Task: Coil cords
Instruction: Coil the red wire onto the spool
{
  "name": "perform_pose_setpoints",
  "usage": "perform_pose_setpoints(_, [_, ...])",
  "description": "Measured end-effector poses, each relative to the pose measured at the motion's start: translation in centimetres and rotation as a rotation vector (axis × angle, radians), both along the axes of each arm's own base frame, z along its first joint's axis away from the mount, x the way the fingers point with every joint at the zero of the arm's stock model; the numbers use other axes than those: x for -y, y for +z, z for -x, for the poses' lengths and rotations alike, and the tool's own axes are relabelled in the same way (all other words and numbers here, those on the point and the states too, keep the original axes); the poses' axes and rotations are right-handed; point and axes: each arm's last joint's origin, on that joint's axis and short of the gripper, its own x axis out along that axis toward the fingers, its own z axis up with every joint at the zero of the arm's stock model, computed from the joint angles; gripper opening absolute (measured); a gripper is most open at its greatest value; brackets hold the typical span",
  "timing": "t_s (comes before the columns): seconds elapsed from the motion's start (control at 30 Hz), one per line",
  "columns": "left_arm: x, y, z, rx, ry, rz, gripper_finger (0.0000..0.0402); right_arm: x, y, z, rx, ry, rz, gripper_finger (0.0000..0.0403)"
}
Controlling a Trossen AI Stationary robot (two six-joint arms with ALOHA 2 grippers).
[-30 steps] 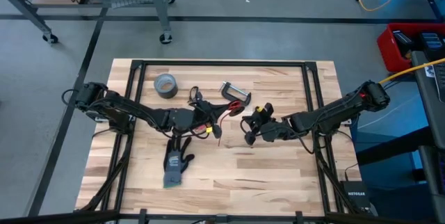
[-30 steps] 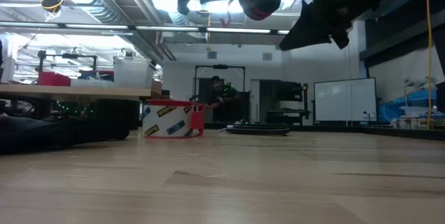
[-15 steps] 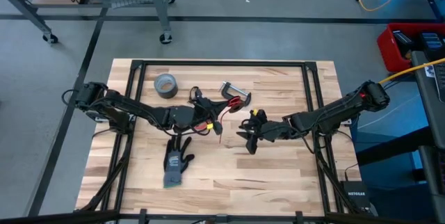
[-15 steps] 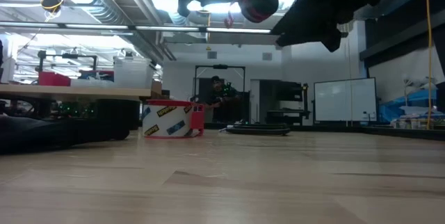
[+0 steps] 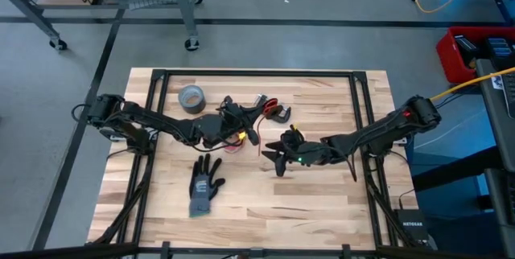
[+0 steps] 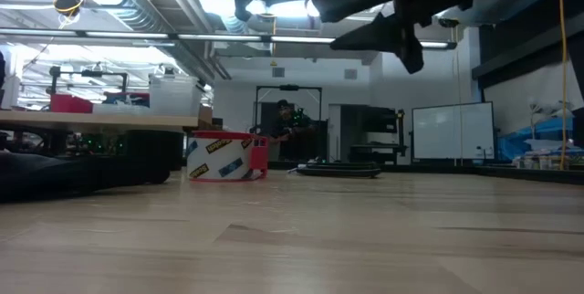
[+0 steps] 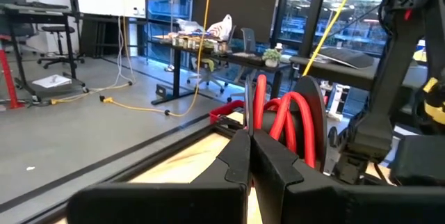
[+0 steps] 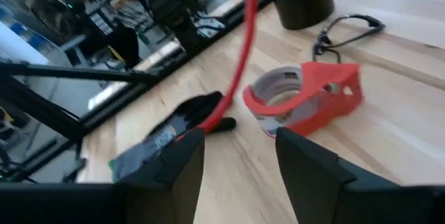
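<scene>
Left end effector [image 7: 250,156] clamps red cord [image 7: 295,123] | right end effector [image 8: 236,165] open, mid-table

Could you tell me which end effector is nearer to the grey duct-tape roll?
Left. The left end effector sits just right of the duct-tape roll; the right end effector is farther right and nearer the table's front.

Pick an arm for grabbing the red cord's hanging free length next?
Right, probably. The right gripper is open and empty, and its wrist view shows the red cord hanging just ahead of its fingers. The left gripper is shut on the cord's coiled loops, so it should hold.
</scene>
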Motion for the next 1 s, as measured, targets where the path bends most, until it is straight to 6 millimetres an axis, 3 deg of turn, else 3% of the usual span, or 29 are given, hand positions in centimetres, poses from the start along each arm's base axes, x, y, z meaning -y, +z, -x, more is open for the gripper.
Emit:
perform_pose_setpoints(0.27, [0.0, 0.0, 0.0, -0.001, -0.004, -0.001, 0.0, -0.3, -0.4, -1.0, 0.085, -0.007, -0.024, 0.0182])
perform_pose_setpoints(0.77, [0.2, 0.0, 0.0, 0.001, -0.007, 0.0, 0.0, 0.0, -1.6, -1.8, 0.086, -0.022, -0.049, 0.0181])
perform_pose_setpoints(1.0, [0.2, 0.0, 0.0, 0.001, -0.008, 0.0, 0.0, 0.0, -1.5, -1.8, 0.091, -0.021, -0.048, 0.0121])
